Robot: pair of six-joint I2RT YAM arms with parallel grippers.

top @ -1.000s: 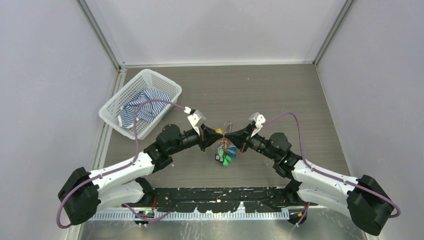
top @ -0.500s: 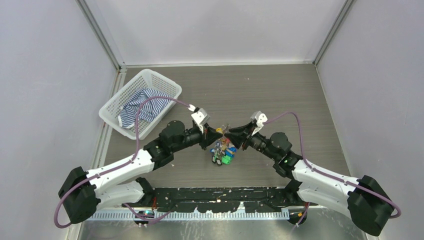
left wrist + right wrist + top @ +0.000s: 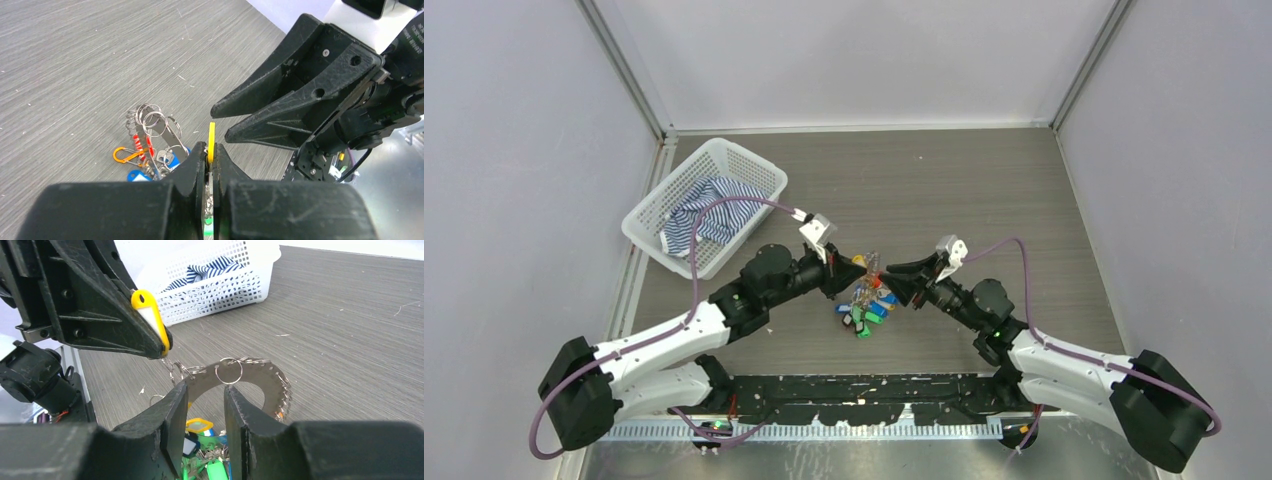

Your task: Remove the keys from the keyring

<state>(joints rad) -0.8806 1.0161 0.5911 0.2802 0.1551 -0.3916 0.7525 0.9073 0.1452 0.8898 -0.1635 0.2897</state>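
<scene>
The keys (image 3: pixel 862 306), with blue, green and yellow tags, hang in a bunch in the air from my left gripper. The keyring (image 3: pixel 260 376) is a flat silvery arc lined with small wire rings, and it also shows in the left wrist view (image 3: pixel 149 120). My left gripper (image 3: pixel 844 271) is shut on a yellow key tag (image 3: pixel 211 141) that holds up the bunch by a chain. My right gripper (image 3: pixel 206 386) is open, its fingertips just short of the keyring's arc, with nothing between the jaws. It sits right of the bunch (image 3: pixel 894 276).
A white plastic basket (image 3: pixel 654 222) holding a blue-striped cloth (image 3: pixel 704 215) stands at the back left. An orange carabiner (image 3: pixel 125 154) hangs with the bunch. The wooden tabletop is walled in on three sides.
The grippers have drawn apart; the right one has backed off to the right and its jaws now stand apart. The bunch has shifted down and left. The left gripper still holds the yellow tag.
</scene>
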